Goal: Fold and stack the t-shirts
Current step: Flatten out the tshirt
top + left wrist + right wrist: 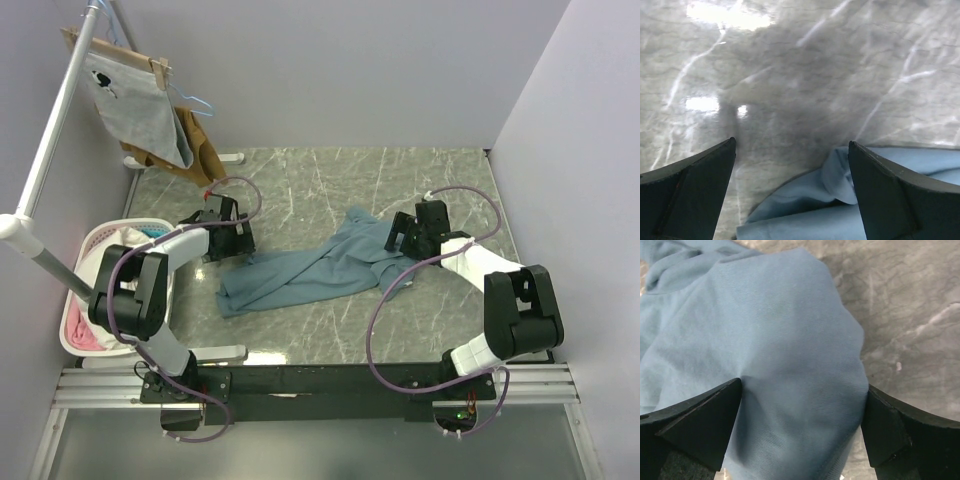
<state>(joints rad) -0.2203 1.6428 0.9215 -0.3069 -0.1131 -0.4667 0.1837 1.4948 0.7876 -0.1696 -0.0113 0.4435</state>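
The teal-blue t-shirt (305, 272) is lying crumpled and unfolded across the middle of the marbled table (440, 170). It is stretching in a long band from the left front toward the right rear, where the cloth is bunching up. The right end effector (804, 385) is sitting at that right-hand end. In the right wrist view its fingers (695, 425) are standing spread, straddling a smooth mound of blue cloth that is filling the gap and reaching both inner faces. The left end effector (791, 142) is hovering at the shirt's left side. Its fingers (690, 185) are likewise standing wide apart over bare marble, and a folded edge of the shirt is showing low between them, lying closer to the right-hand finger.

Off the table's left edge, a white basket (72, 300) is holding white and pink cloth. Behind it, a white rail (55, 125) is slanting toward the back wall, and a grey shirt (140, 105) and a brown garment (195, 150) are hanging from it on hangers, well apart from the t-shirt.
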